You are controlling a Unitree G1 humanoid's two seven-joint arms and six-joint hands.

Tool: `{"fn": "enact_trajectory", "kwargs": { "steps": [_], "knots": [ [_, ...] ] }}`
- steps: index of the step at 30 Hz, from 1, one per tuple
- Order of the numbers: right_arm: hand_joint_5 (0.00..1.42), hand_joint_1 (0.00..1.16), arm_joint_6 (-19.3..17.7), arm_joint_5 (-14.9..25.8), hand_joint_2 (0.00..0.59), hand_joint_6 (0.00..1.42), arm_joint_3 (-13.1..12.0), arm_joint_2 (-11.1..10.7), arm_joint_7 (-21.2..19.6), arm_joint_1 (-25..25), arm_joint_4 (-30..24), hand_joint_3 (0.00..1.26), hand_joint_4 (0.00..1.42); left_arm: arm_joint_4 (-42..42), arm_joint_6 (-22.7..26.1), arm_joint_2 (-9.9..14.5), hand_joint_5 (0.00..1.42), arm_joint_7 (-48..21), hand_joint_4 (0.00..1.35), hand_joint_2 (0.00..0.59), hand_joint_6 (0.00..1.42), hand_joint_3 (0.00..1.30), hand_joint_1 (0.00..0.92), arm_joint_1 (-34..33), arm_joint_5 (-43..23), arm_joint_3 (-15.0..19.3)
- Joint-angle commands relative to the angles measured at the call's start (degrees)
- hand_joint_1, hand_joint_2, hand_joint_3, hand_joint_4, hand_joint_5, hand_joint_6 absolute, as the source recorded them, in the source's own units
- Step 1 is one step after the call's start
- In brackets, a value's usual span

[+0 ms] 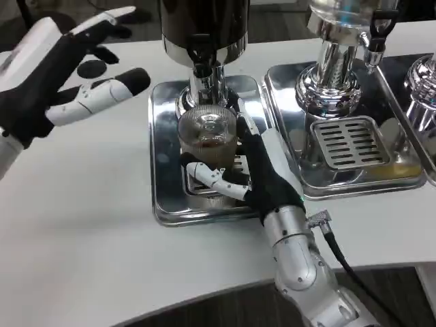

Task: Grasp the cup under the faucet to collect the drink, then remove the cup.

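Observation:
A clear ribbed cup (208,139) with brown drink in its bottom stands on the drip grate under the faucet (206,76) of the dark dispenser. My right hand (257,174) wraps around the cup from the front and right, thumb across its base, and grips it. My left hand (58,78) hovers at the upper left above the white table, fingers spread, holding nothing, well clear of the dispenser. No liquid stream shows from the faucet.
The cup's steel drip tray (163,184) sits mid-table. A second chrome dispenser (337,61) with its own grated tray (347,142) stands to the right, and a third tray edge (422,88) at far right. A black cable (347,259) trails from my right wrist.

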Motion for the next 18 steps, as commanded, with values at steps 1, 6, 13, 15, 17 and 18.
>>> {"fn": "enact_trajectory", "kwargs": {
  "steps": [1, 6, 13, 15, 17, 18],
  "knots": [
    [0.12, 0.63, 0.25, -0.36, 0.168, 0.29, 0.14, 0.72, -0.89, -0.98, 1.37, 0.0, 0.0, -0.6, 2.61, 0.83, 0.19, 0.87, 0.13, 0.063, 0.42, 0.21, 0.0, 2.61, 0.23, 1.39],
    [0.12, 0.63, 0.05, -0.19, 0.168, 0.29, 0.13, 0.73, -0.98, -1.31, 1.94, 0.0, 0.0, -0.28, 3.82, 1.2, 0.19, 1.29, 0.13, 0.063, 0.42, 0.22, 0.0, 4.29, 0.48, 2.43],
    [0.15, 0.63, 0.21, -0.34, 0.168, 0.31, 0.18, 0.74, -1.21, -1.55, 2.39, 0.0, 0.0, 2.33, 3.77, 1.76, 0.19, 1.24, 0.14, 0.067, 0.42, 0.24, 0.0, 5.03, 0.83, 2.56],
    [0.15, 0.63, 0.46, -0.57, 0.168, 0.32, 0.3, 0.82, -1.53, -1.66, 2.55, 0.0, 0.0, 2.89, 3.68, 1.79, 0.19, 1.2, 0.16, 0.076, 0.42, 0.25, 0.0, 5.15, 0.75, 2.59],
    [0.17, 0.64, 0.53, -0.68, 0.161, 0.33, 0.4, 0.89, -1.71, -1.78, 2.81, 0.0, 0.0, 3.29, 3.57, 1.8, 0.19, 1.17, 0.16, 0.078, 0.42, 0.25, 0.0, 5.15, 0.68, 2.59],
    [0.17, 0.64, 0.57, -0.72, 0.161, 0.33, 0.45, 0.93, -1.73, -1.88, 3.03, 0.0, 0.0, 3.41, 3.52, 1.81, 0.19, 1.17, 0.16, 0.078, 0.42, 0.25, 0.0, 5.14, 0.66, 2.58]
  ]
}}
